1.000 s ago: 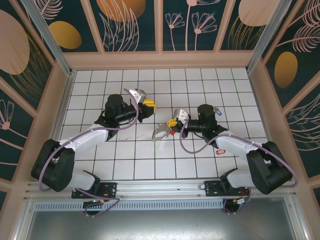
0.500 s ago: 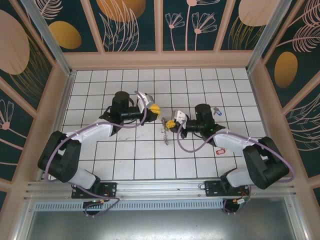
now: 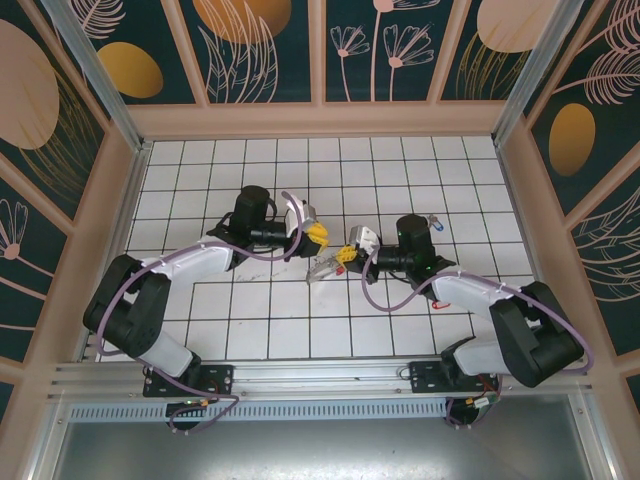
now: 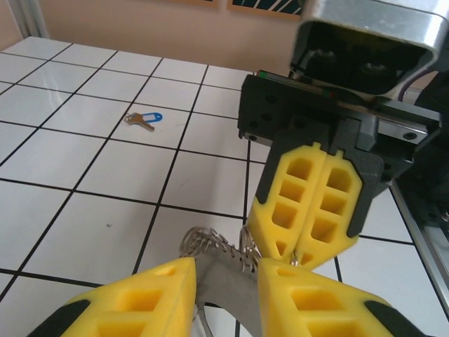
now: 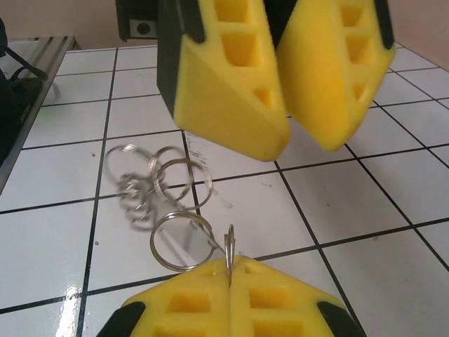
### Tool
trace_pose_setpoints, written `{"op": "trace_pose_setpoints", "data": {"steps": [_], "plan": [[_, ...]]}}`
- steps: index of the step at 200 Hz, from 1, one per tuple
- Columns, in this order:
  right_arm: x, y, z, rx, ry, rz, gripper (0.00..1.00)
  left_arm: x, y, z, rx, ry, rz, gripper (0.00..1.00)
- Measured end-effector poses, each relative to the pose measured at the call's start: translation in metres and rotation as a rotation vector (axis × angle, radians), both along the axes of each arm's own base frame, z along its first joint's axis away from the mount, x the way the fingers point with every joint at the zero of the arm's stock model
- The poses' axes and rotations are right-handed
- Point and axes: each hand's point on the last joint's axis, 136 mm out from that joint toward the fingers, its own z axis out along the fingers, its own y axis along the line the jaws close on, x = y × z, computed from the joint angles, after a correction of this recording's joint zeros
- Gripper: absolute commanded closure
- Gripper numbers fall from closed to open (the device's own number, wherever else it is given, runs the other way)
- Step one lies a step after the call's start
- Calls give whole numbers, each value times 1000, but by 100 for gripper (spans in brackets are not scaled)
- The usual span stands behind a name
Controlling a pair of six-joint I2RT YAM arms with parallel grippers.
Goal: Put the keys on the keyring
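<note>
right gripper pressed shut, pinching the keyring by its thin rim, probably to steady it and leave the wire loops exposed on the left arm's side. left gripper sits nose to nose with it, jaws part spread just above the loops. looks empty, but the wrist view is too tight to be sure. blue-tagged key lies on the tiles well apart, so I'd judge no key threaded yet

keyring: lower part cut off at bottom edge
wire loops: blurred, centre left
blue-tagged key: too small to tell
</note>
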Motion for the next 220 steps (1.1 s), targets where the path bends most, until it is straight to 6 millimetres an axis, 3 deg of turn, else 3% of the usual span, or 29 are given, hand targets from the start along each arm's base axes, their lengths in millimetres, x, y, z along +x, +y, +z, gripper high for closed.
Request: {"op": "trace_pose_setpoints", "data": {"steps": [60, 102, 220], "plan": [[0, 0, 0, 0, 2, -3, 100, -8, 1, -5, 29, -3, -35, 72], [1, -2, 0, -1, 4, -4, 100, -2, -7, 0, 42, -42, -68, 72], [9, -10, -1, -21, -6, -16, 100, -1, -17, -25, 119, -22, -188, 73]]}}
